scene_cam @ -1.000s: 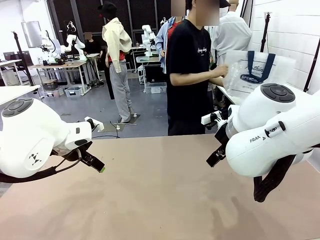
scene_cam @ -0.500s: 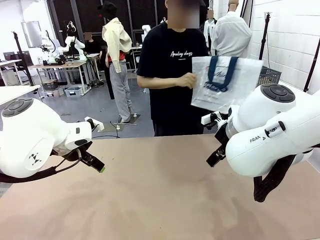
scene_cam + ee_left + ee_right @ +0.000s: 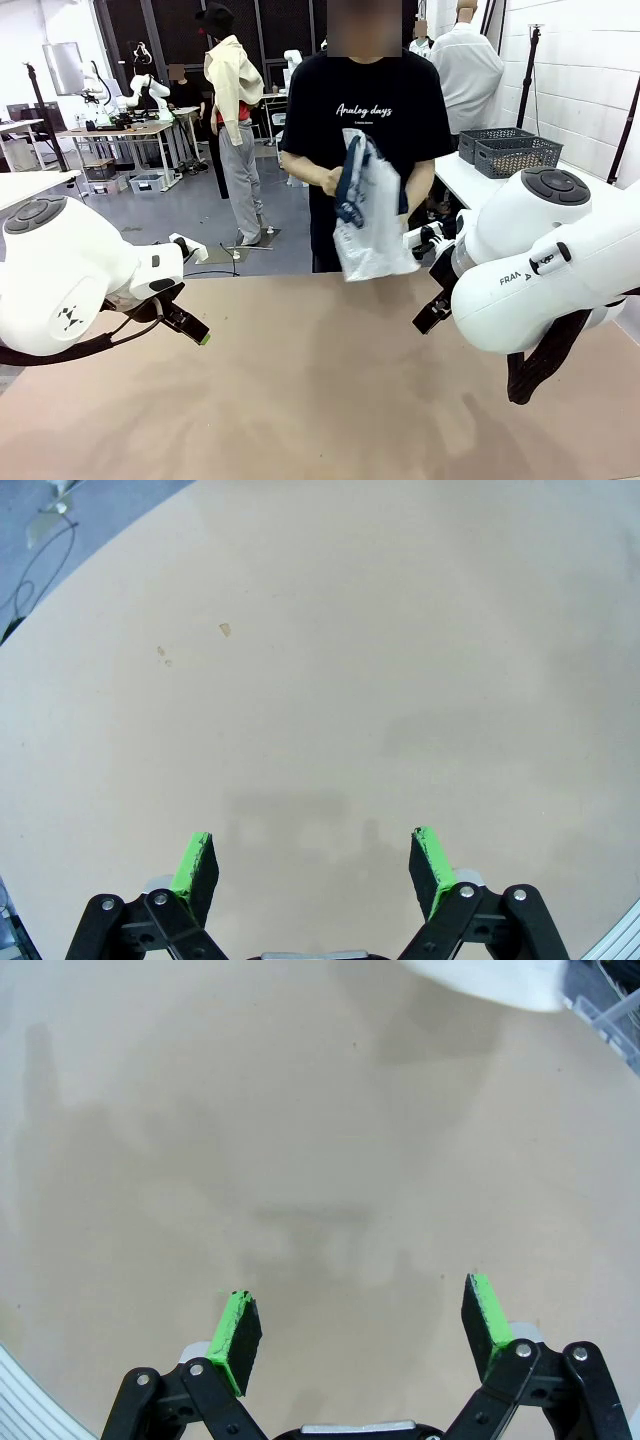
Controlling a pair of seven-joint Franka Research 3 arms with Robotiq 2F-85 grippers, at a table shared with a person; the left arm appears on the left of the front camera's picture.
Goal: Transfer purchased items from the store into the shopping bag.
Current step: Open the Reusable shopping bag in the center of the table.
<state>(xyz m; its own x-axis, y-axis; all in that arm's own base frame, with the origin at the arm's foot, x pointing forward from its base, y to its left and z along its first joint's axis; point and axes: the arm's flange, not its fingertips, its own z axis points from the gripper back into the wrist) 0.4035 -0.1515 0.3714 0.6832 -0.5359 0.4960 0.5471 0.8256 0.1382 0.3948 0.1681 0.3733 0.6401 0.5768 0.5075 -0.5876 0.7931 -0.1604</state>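
At the far side of the table a person holds the shopping bag (image 3: 368, 215), a clear plastic tote with navy handles, bunched in both hands before the chest. Two dark grey lattice baskets (image 3: 512, 150) stand on a white side table at the back right; I cannot tell which is the store. The purchased items are hidden. My left gripper (image 3: 192, 328) (image 3: 313, 865) hangs open over bare tabletop at the left. My right gripper (image 3: 432, 312) (image 3: 365, 1332) is open too, above the table at the right, with nothing between its fingers.
The tan table (image 3: 320, 400) lies bare between the two arms. The white side table (image 3: 462, 180) runs along the right wall behind the person. Other people and workbenches stand far off in the room.
The person turned from the side table to face my table, carrying the shopping bag from the right to the middle and letting it hang folded. Neither arm moved.
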